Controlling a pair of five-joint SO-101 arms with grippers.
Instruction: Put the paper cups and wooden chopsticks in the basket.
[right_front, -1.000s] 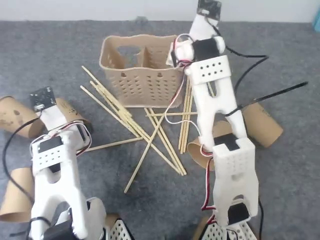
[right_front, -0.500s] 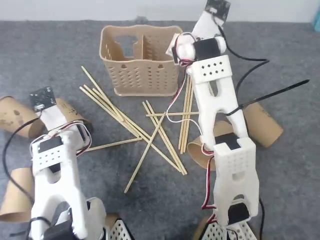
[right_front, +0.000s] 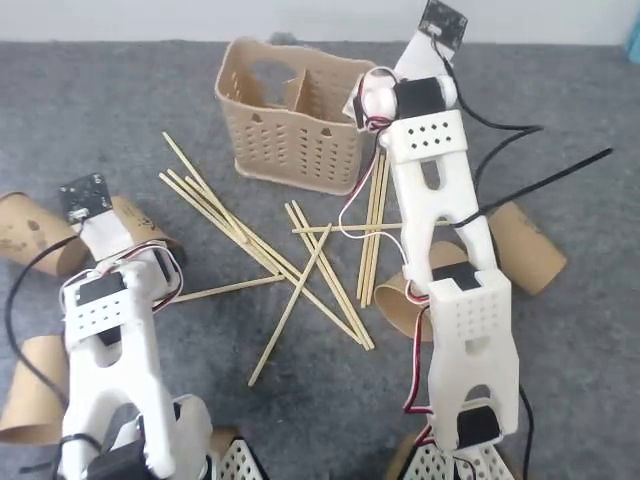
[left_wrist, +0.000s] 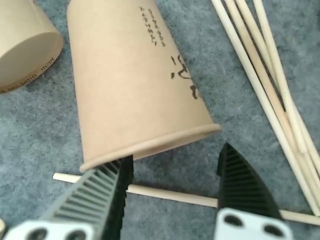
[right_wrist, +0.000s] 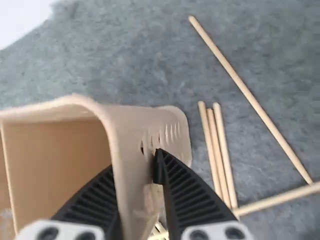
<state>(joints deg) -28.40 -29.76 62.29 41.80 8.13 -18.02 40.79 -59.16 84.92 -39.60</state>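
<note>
**Hidden or cut off.** In the high view each gripper sits under its own wrist housing, so you read both from the wrist views. The right arm (right_front: 440, 230) covers part of a half-covered cup (right_front: 415, 300) that lies on its side at the edge of the scattered wooden chopsticks (right_front: 285, 262). The arm also crosses the far ends of several sticks. Two outer cups (right_front: 22, 235) run into the frame edge. The basket (right_front: 290, 125) stands skewed at the far side of the grey surface (right_front: 120, 100), and you cannot tell whether its base lies flat. In the right wrist view you see one wall and part of the inside of the basket (right_wrist: 60, 150); the rest is cut off.

**Arm pose.** Your right arm stretches far forward from its base at the near edge and ends at the basket's corner. There the right gripper (right_wrist: 136, 165) is clamped on the basket's wall, one finger inside and one outside. Your left arm (right_front: 110, 340) is folded short, with its wrist over the cups to the left of the sticks. The left gripper (left_wrist: 177, 155) is spread wide, holding nothing, just above the rim of a paper cup (left_wrist: 130, 85) that lies on its side. A single chopstick (left_wrist: 170, 195) lies across the gap beneath the fingers. A second cup (left_wrist: 25, 50) lies just beside the first, partly out of frame.
</note>
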